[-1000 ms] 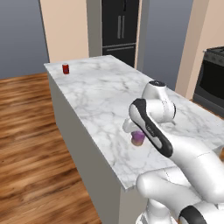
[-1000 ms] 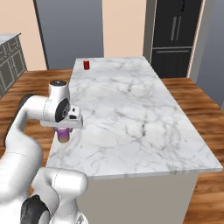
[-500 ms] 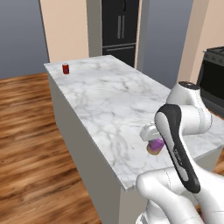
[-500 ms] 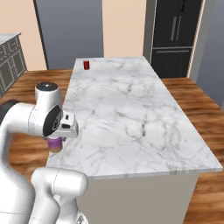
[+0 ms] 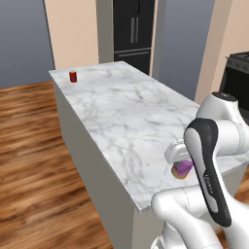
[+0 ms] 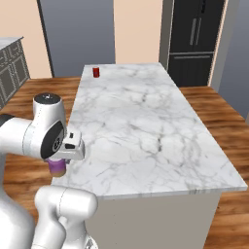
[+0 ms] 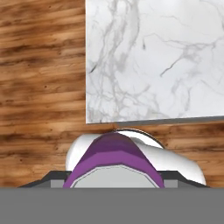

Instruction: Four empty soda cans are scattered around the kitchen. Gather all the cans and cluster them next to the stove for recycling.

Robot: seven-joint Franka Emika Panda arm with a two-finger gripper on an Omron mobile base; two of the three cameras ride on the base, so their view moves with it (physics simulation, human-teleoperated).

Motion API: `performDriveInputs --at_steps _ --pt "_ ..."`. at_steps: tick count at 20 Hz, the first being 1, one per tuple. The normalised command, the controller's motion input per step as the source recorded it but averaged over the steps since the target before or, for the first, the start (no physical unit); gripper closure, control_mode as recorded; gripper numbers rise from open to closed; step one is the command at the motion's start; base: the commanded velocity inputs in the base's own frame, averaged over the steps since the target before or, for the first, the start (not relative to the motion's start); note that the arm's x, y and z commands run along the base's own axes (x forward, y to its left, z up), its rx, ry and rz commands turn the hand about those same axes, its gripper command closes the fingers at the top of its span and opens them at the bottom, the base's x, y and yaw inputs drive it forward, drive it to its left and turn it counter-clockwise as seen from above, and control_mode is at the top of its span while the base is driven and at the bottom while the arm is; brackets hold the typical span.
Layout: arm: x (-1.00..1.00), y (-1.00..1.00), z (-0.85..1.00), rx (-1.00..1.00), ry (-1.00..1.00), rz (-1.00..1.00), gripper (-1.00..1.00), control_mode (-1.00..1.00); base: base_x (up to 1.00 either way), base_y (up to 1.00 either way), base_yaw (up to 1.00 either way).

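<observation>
My gripper (image 5: 180,162) (image 6: 60,159) is shut on the purple soda can (image 5: 183,168) (image 6: 57,167), holding it from above just off the near corner of the marble island (image 5: 126,112) (image 6: 146,126). In the hand view the purple can (image 7: 114,158) fills the space between the fingers, with wood floor beneath it and the island's edge beyond. A red soda can (image 5: 73,76) (image 6: 96,72) stands upright at the island's far corner. A slice of the dark stove (image 5: 238,78) shows at the right edge of the left base view.
A black fridge (image 5: 132,34) (image 6: 194,39) stands behind the island. Grey cabinets (image 6: 9,68) are at the far left of the right base view. Wood floor (image 5: 34,160) surrounds the island.
The arm has swung the purple can from above the island's near part out past its corner, over the floor. The red can has not moved.
</observation>
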Motion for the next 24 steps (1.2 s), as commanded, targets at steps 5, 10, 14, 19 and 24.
performDriveInputs --at_steps 5,10,14,19,24 --pt "0.00 0.00 0.00 0.00 0.00 0.00 1.00 -1.00 0.00 0.00 0.00" --pt "0.00 0.00 0.00 0.00 0.00 0.00 1.00 1.00 0.00 0.00 0.00" --pt "0.00 0.00 0.00 0.00 0.00 0.00 1.00 1.00 -0.13 -0.48 0.00" --pt "0.00 0.00 0.00 0.00 0.00 0.00 1.00 1.00 -0.13 -1.00 0.06" --pt "0.00 0.00 0.00 0.00 0.00 0.00 1.00 1.00 0.00 -1.00 0.20"
